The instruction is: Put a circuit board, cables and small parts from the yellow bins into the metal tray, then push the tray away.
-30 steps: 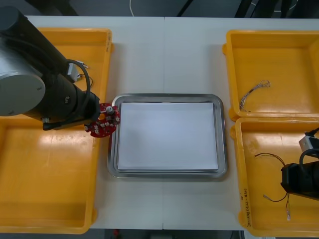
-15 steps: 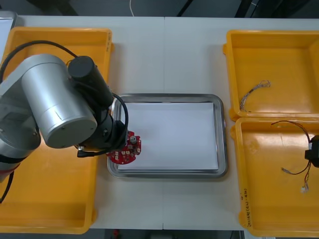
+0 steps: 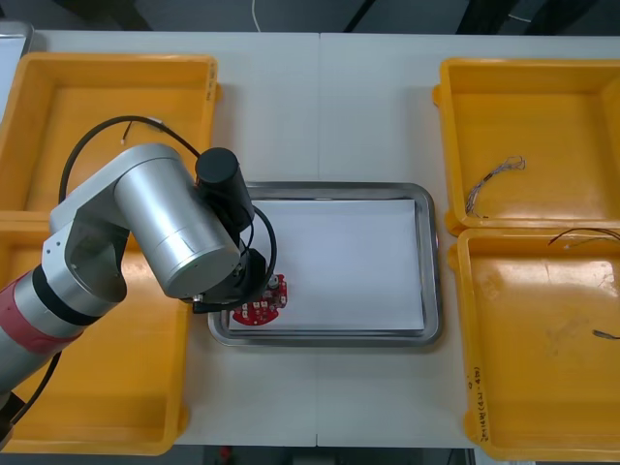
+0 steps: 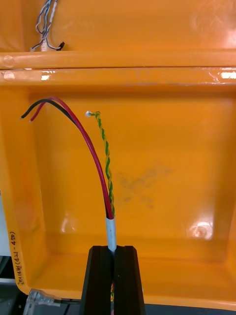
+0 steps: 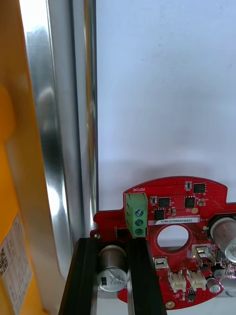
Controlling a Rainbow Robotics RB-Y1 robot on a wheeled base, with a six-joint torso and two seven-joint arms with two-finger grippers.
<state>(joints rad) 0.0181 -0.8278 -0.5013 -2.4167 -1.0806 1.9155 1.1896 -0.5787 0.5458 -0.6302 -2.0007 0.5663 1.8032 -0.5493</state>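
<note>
My left gripper (image 5: 112,241) is shut on a round red circuit board (image 5: 182,236), its fingers clamped on a silver cylinder at the board's edge. The board (image 3: 262,310) hangs low over the front left corner of the metal tray (image 3: 329,187), just inside the shiny rim (image 5: 59,123) and above the white inside. My right gripper (image 4: 113,248) is shut on a cable bundle (image 4: 101,162) of red, black and twisted green-yellow wires. It holds the bundle above the floor of the right near bin (image 4: 162,162). The wire ends (image 3: 581,235) show at the front view's right edge.
A twisted blue and white cable (image 3: 492,179) lies in the right far bin (image 3: 542,87). The right near bin (image 3: 542,387) has a bare floor. Two yellow bins (image 3: 58,97) (image 3: 97,397) stand at the left, partly under my left arm.
My left arm carried the circuit board from the tray's left rim to its front left corner. My right gripper lifted the cable and moved out past the front view's right edge.
</note>
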